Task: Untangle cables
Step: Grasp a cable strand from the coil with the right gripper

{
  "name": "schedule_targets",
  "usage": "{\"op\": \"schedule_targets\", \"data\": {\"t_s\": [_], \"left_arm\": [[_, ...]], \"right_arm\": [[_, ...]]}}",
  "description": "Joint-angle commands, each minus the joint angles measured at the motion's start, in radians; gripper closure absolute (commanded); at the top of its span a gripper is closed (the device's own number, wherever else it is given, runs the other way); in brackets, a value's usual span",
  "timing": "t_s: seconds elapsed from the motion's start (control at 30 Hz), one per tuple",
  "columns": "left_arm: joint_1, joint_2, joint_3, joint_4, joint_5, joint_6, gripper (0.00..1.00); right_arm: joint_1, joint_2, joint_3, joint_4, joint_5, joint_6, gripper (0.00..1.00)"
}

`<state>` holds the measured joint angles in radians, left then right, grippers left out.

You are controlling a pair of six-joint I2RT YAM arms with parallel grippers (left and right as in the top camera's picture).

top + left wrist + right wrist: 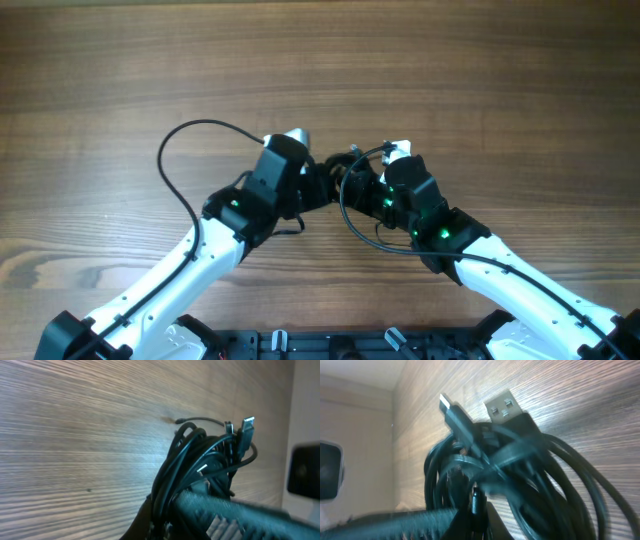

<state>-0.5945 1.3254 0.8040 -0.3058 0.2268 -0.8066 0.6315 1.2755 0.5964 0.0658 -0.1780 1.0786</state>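
Note:
The cables (343,163) are a small black bundle held between my two grippers at the middle of the table. In the left wrist view the bundle (195,460) rises from my left gripper (165,522), with small plug ends (246,426) sticking out at the top right. My left gripper (322,187) is shut on the bundle's lower loops. In the right wrist view the coiled cables (540,465) show a USB plug (504,407) and a smaller plug (448,404). My right gripper (479,512) is shut on strands of the bundle; in the overhead view it (362,180) is right of the bundle.
The wooden table (320,60) extends all round. A thick black arm cable (175,150) loops out left of the left arm, and another (350,215) loops by the right arm. My right gripper's finger crosses the bottom right of the left wrist view.

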Motion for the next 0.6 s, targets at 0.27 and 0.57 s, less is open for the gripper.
{"op": "schedule_targets", "data": {"t_s": [0.27,0.57], "left_arm": [[0.081,-0.127,0.008,-0.002,0.054,0.044,0.96],[0.119,-0.168,0.008,-0.002,0.152,0.287,0.96]], "right_arm": [[-0.069,-0.093,0.015,-0.007,-0.013,-0.115,0.36],[-0.241,-0.366,0.015,-0.183,-0.085,-0.551,0.0]]}}
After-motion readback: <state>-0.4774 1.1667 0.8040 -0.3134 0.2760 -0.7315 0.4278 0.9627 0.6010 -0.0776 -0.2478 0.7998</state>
